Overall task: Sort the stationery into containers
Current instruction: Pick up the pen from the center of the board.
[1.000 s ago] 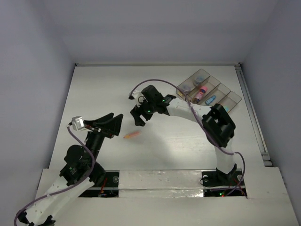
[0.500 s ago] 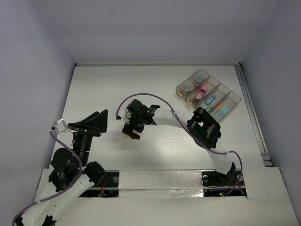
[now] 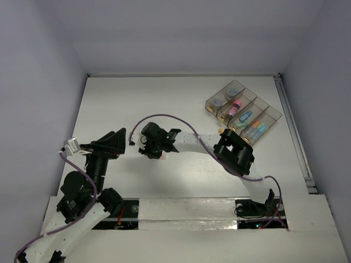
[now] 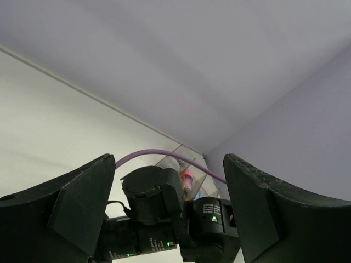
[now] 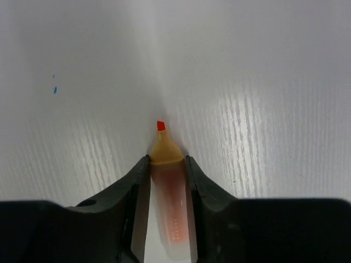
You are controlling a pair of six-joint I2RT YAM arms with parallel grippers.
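- Near the table's (image 3: 120, 98) middle, left of centre, the right gripper (image 3: 153, 153) points down at the white surface.
- Its two black fingers (image 5: 137, 181) are clenched on an orange marker (image 5: 168, 192), one pressing each side of the barrel just behind the yellow collar.
- Seen from the right wrist, the marker's red tip sticks out past the fingertips, pointing away from the wrist.
- Whether the marker rests on the table or is raised off it, I cannot tell.
- The left gripper (image 3: 117, 140) hangs over the table's left part, just beside the right one, released and holding nothing.
- From the left wrist, its jaws stand wide apart, framing the right arm's wrist.
- The tray (image 3: 210, 104) sits at the far right, well apart from both grippers.
- Its compartments hold a pink marker (image 3: 235, 106), a blue marker (image 3: 245, 115) and round tubs (image 3: 218, 101).
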